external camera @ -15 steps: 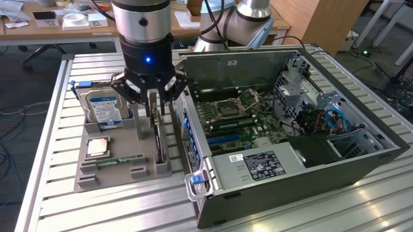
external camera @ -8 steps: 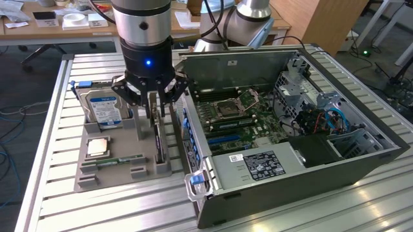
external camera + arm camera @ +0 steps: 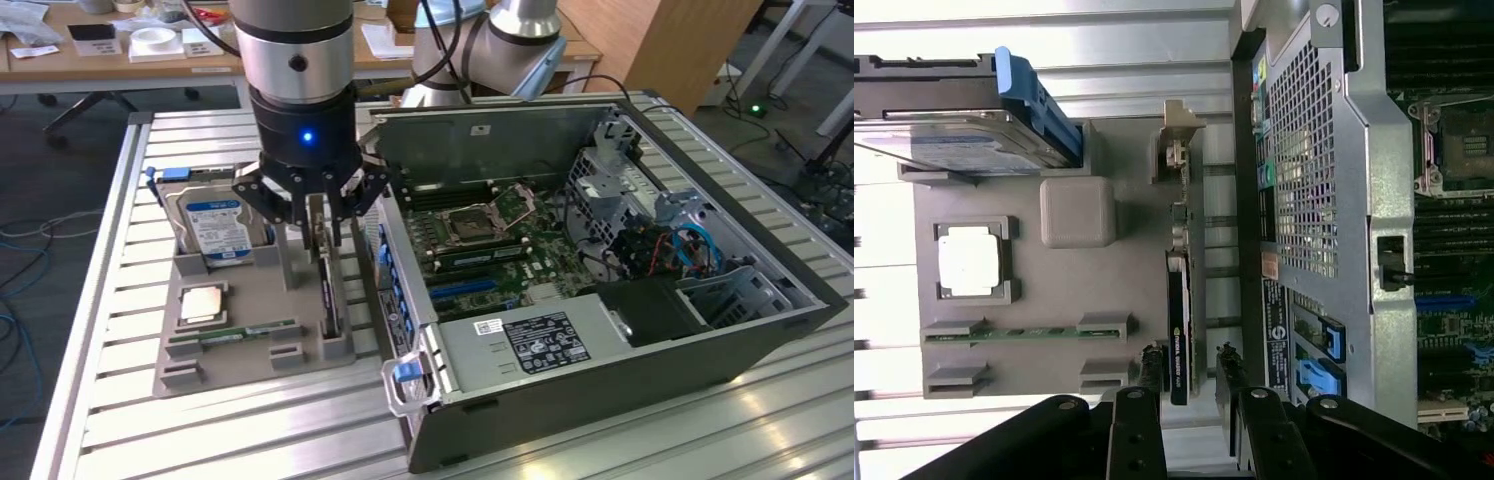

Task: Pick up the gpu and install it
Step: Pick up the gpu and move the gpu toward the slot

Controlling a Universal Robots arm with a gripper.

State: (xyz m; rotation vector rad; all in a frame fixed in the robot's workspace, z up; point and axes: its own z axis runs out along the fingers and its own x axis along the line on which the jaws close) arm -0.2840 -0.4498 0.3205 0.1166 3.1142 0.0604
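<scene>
Table (image 3: pixel 200 430) of ribbed, satin-finish aluminium. Holder tray (image 3: pixel 1054 290) of matt grey plastic. The gpu (image 3: pixel 1179 335) has a glossy black cooler on a green circuit board. Computer case (image 3: pixel 1309 180) of bare perforated sheet metal. Hard drive (image 3: pixel 220 225) of shiny metal.

Surface (image 3: pixel 214 435): ribbed aluminium slats. Lying directly on it are a grey parts tray (image 3: pixel 234 372), beneath the gripper (image 3: pixel 320 238), and an open computer case (image 3: pixel 601 395), just beside the gripper.
</scene>
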